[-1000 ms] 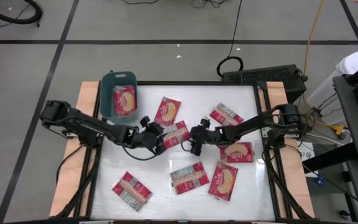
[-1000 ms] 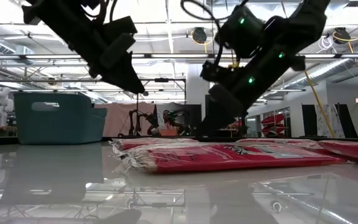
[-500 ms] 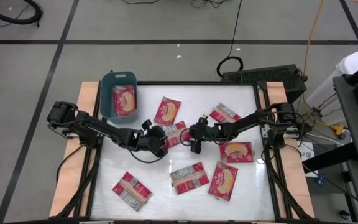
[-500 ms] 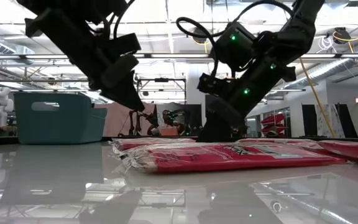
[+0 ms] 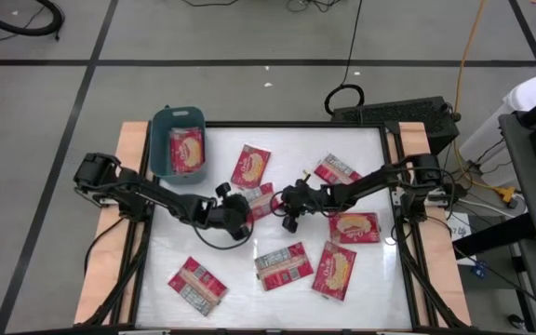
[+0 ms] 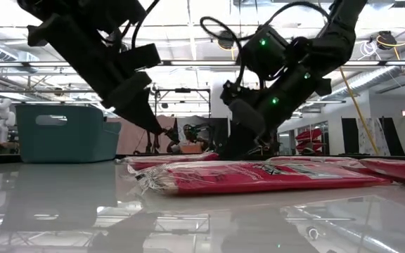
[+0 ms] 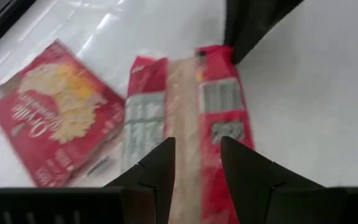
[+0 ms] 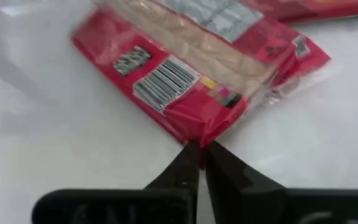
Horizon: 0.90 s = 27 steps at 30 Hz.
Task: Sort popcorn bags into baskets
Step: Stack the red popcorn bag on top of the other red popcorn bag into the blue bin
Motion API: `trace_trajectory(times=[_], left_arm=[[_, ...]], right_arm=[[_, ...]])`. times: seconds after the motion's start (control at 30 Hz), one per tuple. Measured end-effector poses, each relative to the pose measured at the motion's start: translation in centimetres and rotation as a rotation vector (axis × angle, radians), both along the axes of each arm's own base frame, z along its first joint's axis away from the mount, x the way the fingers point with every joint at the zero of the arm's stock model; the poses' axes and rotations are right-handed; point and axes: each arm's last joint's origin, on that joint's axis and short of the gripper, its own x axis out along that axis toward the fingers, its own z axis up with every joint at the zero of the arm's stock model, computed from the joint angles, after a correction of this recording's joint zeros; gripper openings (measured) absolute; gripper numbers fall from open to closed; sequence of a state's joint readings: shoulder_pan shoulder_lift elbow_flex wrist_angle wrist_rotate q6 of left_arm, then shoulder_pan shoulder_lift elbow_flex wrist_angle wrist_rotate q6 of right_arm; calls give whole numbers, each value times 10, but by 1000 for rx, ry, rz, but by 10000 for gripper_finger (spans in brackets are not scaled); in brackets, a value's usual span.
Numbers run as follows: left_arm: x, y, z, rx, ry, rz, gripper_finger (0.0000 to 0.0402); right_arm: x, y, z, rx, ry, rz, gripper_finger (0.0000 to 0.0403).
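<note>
A red popcorn bag (image 5: 261,200) lies label side up in the middle of the table, between my two grippers. My right gripper (image 5: 284,198) is at its right end, shut on its edge (image 8: 197,134). My left gripper (image 5: 243,207) is at its left end, open. In the left wrist view its fingers (image 7: 166,165) stand over the bag (image 7: 185,106), one on either side of its pale middle strip; whether they touch it I cannot tell. The teal basket (image 5: 163,140) stands at the far left with one bag (image 5: 186,149) inside. My right gripper pinches the bag's sealed edge at a corner near the barcode (image 8: 199,135) between its two fingers. The fingers slant down from the table's right. The bag lies flat on the table, label face up.
Other bags lie flat around: one picture side up (image 5: 251,166) just beyond the held bag, one at the far right (image 5: 338,170), one at the right (image 5: 354,226), two near the middle front (image 5: 284,265) (image 5: 335,270), one at the front left (image 5: 196,284).
My right gripper has edged toward the table's left onto the bag's end and shut on its edge. My left gripper has come down and a little right toward the bag's other end, its gap unchanged. The bag stays flat on the table.
</note>
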State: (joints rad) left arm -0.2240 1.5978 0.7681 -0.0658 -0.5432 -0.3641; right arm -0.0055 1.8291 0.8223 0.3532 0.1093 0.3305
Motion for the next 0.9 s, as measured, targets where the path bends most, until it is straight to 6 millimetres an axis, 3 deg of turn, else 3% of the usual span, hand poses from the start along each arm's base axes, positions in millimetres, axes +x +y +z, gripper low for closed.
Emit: trace_trajectory(times=[0.17,0.33,0.57,0.73,0.9], left_arm=[[0,-18,3,27,-32,-89,154],[0,-30,7,90,-72,-128,222],[7,-34,-18,191,-27,-110,300],[11,-32,-39,261,-9,-19,308],[11,-31,-52,323,22,16,274]], right_arm=[[2,1,7,104,-58,-40,6],[3,2,10,185,-84,-73,3],[8,3,21,221,-185,-57,1],[9,2,24,229,-206,-62,0],[9,2,24,240,-209,-68,0]])
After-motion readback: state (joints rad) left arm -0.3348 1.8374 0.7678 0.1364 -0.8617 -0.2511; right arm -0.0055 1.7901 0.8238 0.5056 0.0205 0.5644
